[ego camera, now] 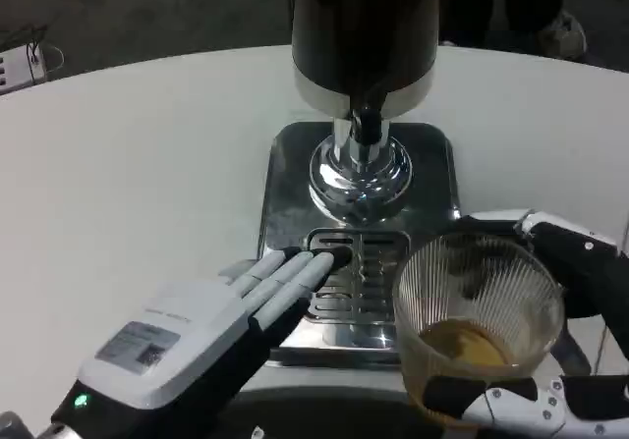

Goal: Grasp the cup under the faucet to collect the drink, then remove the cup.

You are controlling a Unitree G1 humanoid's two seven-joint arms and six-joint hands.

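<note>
The right robot hand grips the ribbed glass cup, amber drink in its bottom, off the drip tray's right edge, clear of the faucet. The left robot hand hovers flat, fingers extended, well above the grate, holding nothing. Bare white desk opens leftward.

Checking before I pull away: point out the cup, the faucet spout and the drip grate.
cup (479,306): head view, on its ribbed glass wall, held by the right hand (570,360).
faucet spout (367,125): head view, on the dark nozzle.
drip grate (369,272): head view, on bare slots.
</note>
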